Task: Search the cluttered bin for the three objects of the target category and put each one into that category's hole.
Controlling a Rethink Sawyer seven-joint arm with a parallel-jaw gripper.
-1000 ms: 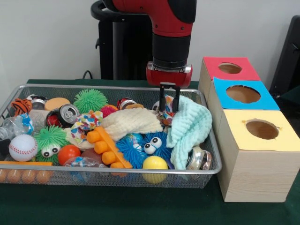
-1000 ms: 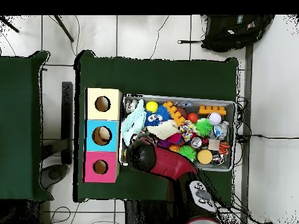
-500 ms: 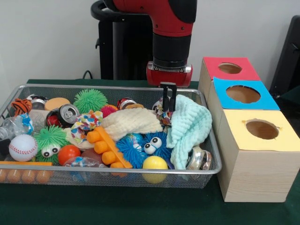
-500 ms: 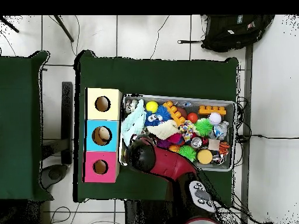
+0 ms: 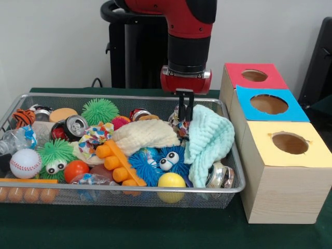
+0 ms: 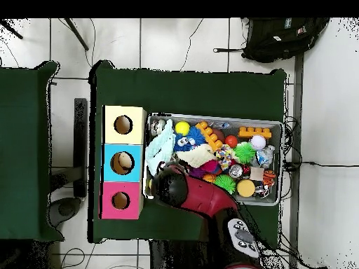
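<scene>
The wire mesh bin (image 5: 129, 189) is full of toys; it also shows in the overhead view (image 6: 281, 161). My gripper (image 5: 185, 119) is at the bin's back right, shut on a dotted white fabric piece (image 5: 177, 125) that is tucked between the mint-green cloth (image 5: 210, 137) and the cream cloth (image 5: 145, 134). A second dotted piece (image 5: 95, 136) lies left of the middle, by an orange toy. A third one does not show. The yellow-topped hole (image 5: 290, 143) is in the nearest wooden box, right of the bin. In the overhead view my arm (image 6: 175, 189) hides the gripper.
The blue-topped hole (image 5: 268, 104) and the red-topped hole (image 5: 254, 75) lie behind the yellow one. The bin also holds cans, spiky balls, a baseball (image 5: 24, 163), a yellow ball (image 5: 171, 182) and a blue googly-eyed toy (image 5: 158, 161). A black backpack (image 6: 280, 36) lies on the floor.
The fingers were apart among the cloths one second ago. They have closed on the dotted piece and the gripper has stayed at about the same height.
</scene>
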